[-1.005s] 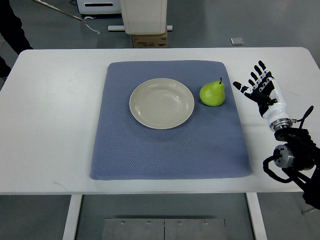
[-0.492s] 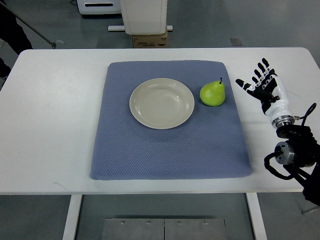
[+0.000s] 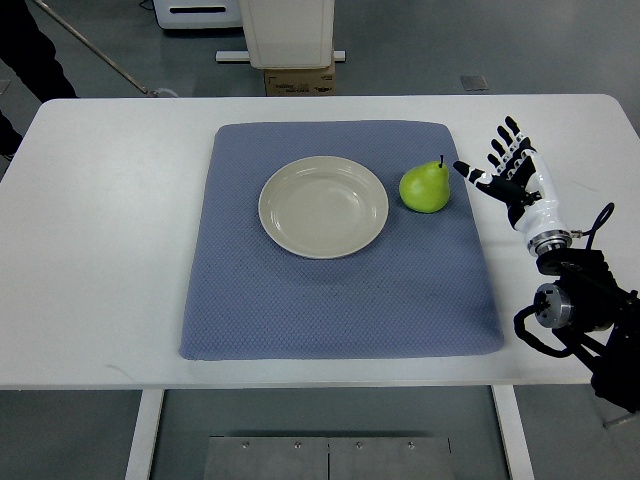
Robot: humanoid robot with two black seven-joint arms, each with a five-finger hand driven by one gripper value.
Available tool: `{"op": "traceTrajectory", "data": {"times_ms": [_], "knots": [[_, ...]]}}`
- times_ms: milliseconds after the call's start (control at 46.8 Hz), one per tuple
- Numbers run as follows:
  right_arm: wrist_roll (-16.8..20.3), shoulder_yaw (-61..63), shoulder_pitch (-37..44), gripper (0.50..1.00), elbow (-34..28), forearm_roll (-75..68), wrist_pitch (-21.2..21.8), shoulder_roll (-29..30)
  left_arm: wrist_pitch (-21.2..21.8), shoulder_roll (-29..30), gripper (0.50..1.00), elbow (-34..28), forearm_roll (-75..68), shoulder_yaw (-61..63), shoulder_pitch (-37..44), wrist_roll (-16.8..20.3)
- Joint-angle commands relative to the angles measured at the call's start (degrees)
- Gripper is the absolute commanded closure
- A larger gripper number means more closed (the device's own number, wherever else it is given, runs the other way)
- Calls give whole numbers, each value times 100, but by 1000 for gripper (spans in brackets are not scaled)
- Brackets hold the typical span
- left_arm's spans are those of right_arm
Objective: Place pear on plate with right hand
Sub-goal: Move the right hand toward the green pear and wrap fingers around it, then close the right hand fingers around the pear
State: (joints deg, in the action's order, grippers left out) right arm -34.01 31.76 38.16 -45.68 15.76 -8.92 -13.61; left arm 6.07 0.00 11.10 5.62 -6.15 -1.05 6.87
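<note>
A green pear (image 3: pixel 425 187) with a dark stem stands on the blue mat (image 3: pixel 340 290), just right of the empty cream plate (image 3: pixel 323 206). My right hand (image 3: pixel 503 170) hovers at the mat's right edge, a short way right of the pear and not touching it. Its fingers (image 3: pixel 508 146) are spread and hold nothing, with the thumb pointing toward the pear. The right forearm runs down to the lower right corner. The left arm does not show.
The mat lies on a white table (image 3: pixel 110 240). Beyond the table's far edge are a white machine base (image 3: pixel 288 32), a cardboard box (image 3: pixel 298 80) and a thin rod (image 3: pixel 100 52). A person's dark clothing (image 3: pixel 30 50) is at the top left.
My right hand has shifted left toward the pear, and its thumb now reaches over the mat's edge. The rod at the top left has moved. Pear and plate are unmoved.
</note>
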Motion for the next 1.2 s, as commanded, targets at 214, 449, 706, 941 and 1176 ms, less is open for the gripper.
{"op": "traceTrajectory", "data": {"times_ms": [214,449,706,941,1176], "knots": [[-88,-12,25,500,208,559,-4,262,0,0,500,-2,1,0,-1,-1],[-99,-187,139,500,437,1060,-83,491,0,0,500,6,1,0,-1,-1],[-99,-433,262,500,902,1140,-189,658,0,0,500,-2,1,0,-1,-1],[-99,-548,298,502,1008,1140,-215,693,0,0,500,-2,1,0,-1,-1],[-99,-697,342,502,1070,1148,-338,710,0,0,500,-2,1,0,-1,-1]]}}
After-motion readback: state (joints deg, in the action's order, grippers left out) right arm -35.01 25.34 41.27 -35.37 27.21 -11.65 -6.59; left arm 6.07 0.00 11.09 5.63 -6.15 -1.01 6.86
